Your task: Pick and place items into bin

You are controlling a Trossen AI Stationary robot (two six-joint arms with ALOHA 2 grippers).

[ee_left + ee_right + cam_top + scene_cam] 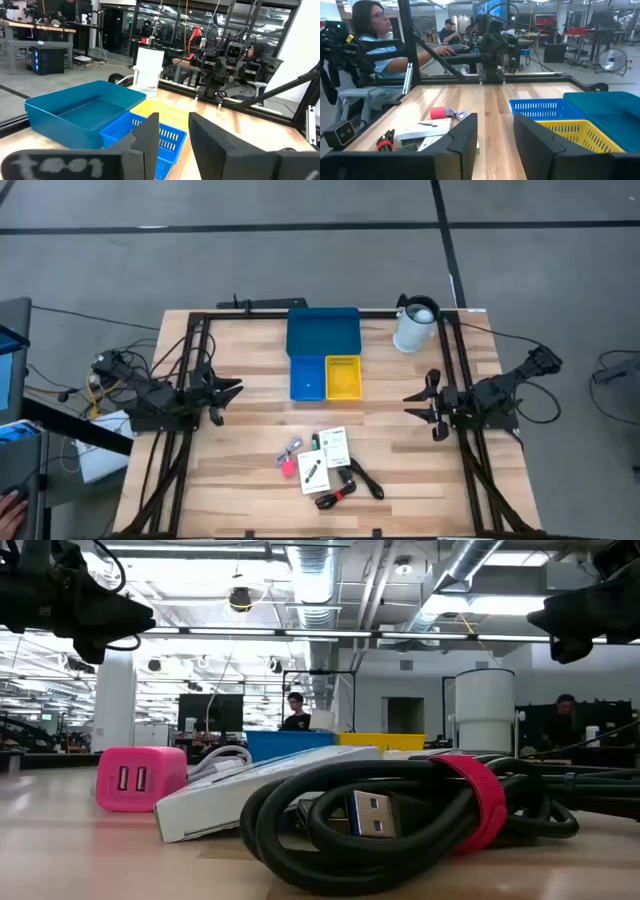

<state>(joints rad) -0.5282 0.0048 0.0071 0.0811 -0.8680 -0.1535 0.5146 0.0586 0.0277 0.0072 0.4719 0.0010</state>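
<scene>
Task not yet begun: cards [333, 448], pink block [288, 469] and cable [345, 486] lie lower centre on the table [250, 440]; bin [323, 350] empty. Left end effector [228, 392] and right end effector [420, 397] hover open, holding nothing.

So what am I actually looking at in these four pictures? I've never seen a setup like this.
Two robot arms stand at a wooden table. One picture looks straight down, one looks level across the tabletop, and two come from cameras on the arms' wrists. Seen from above, the left pincer and the right pincer hover apart over bare wood, each with a gap between its fingers, holding nothing. Between them sits the bin: a wide blue tray joined to a small blue basket and a yellow basket. A white pitcher stands beside it. Nearer the front lie the items: white cards, a pink block and a black cable.
</scene>
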